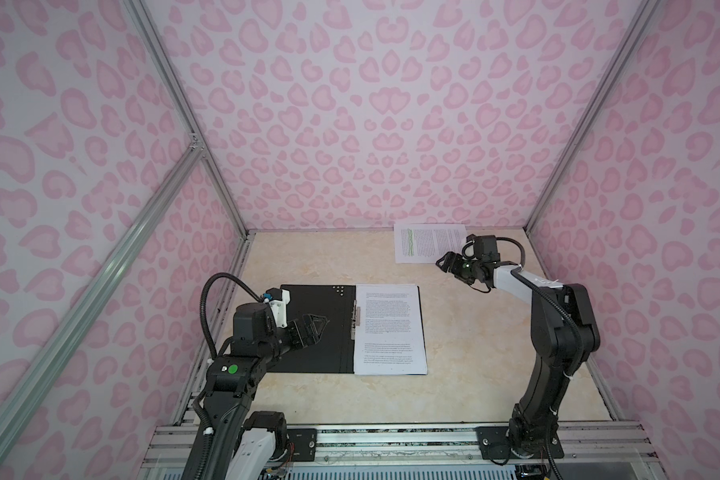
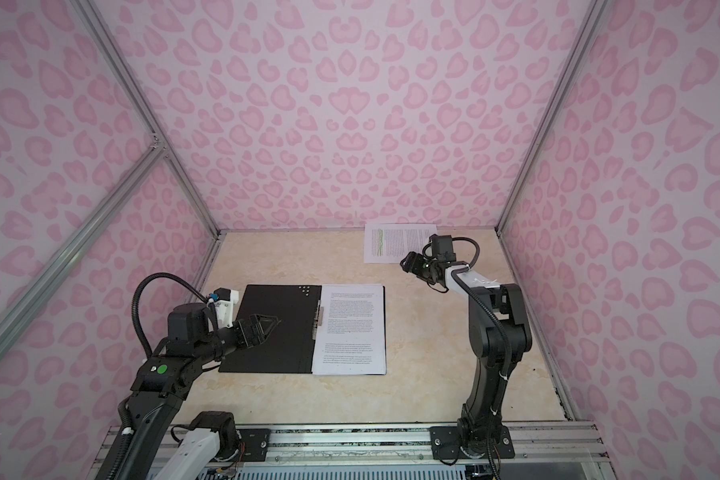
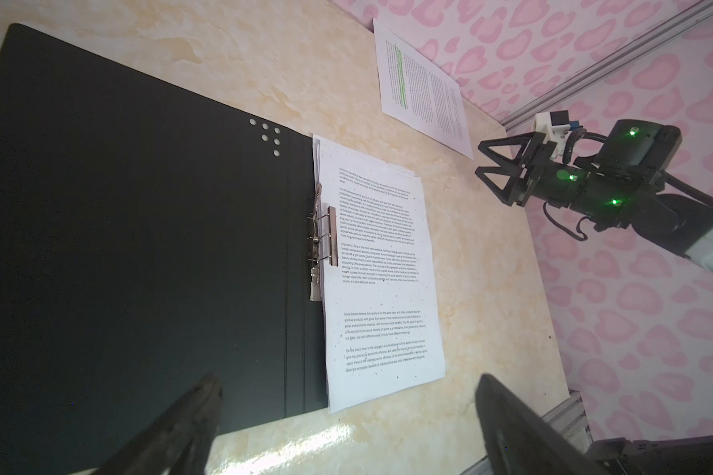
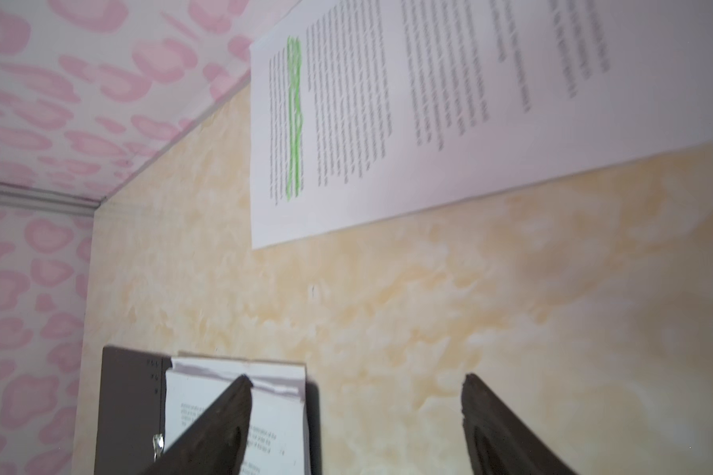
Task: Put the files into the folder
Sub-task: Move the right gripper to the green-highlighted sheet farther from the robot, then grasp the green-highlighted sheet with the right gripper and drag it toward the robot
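The folder (image 1: 329, 353) (image 2: 283, 349) (image 3: 141, 246) lies open and flat on the table, black inside up. On its right half rests a stack of files (image 1: 389, 328) (image 2: 348, 328) (image 3: 379, 267) (image 4: 280, 415), its inner edge under the metal clip (image 1: 355, 318) (image 3: 322, 242). One more sheet with green highlighted lines (image 1: 427, 243) (image 2: 395, 243) (image 3: 420, 86) (image 4: 429, 103) lies alone at the back right. My left gripper (image 1: 323, 326) (image 2: 277, 322) (image 3: 346, 380) hangs open over the folder's bare left half. My right gripper (image 1: 443, 261) (image 2: 406, 259) (image 3: 479, 158) (image 4: 357, 377) is open and empty, just in front of the highlighted sheet.
Pink patterned walls (image 1: 350, 124) close in the beige marble table (image 1: 474, 353) on the left, back and right. Aluminium rails (image 1: 391, 440) carrying both arm bases run along the front edge. The highlighted sheet lies close to the back wall.
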`<act>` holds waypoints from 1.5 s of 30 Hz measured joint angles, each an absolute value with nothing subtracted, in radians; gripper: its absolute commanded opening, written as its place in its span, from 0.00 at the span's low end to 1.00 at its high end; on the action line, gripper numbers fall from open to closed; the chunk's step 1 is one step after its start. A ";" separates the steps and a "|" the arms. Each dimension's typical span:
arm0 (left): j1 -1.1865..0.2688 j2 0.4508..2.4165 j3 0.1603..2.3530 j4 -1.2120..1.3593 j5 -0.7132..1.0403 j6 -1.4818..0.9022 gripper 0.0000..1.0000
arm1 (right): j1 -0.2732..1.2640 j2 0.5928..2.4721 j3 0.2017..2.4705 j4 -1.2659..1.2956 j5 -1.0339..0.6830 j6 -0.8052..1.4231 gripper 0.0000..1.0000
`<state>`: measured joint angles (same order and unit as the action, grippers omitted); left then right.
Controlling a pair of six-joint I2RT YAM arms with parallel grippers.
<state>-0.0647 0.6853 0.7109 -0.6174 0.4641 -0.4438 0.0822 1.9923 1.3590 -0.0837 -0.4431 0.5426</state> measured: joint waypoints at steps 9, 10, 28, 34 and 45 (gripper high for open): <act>-0.065 0.669 0.709 -0.611 0.469 -0.444 0.97 | 0.067 2.325 1.845 -0.142 -0.461 0.545 0.76; -0.065 0.669 0.708 -0.611 0.470 -0.444 0.97 | 0.072 2.367 1.897 -0.152 -0.469 0.551 0.76; -0.065 0.643 0.703 -0.611 0.476 -0.444 0.97 | 0.157 2.518 2.013 -0.176 -0.498 0.628 0.71; -0.065 0.624 0.702 -0.611 0.479 -0.444 0.97 | 0.046 2.297 1.645 -0.093 -0.490 0.666 0.70; -0.076 0.598 0.700 -0.606 0.484 -0.445 0.97 | -0.095 1.982 1.338 -0.149 -0.371 0.643 0.72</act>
<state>-0.0761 0.5980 0.6998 -0.6060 0.4843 -0.4446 -0.0952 1.9820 1.3380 -0.1493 -0.3706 0.6430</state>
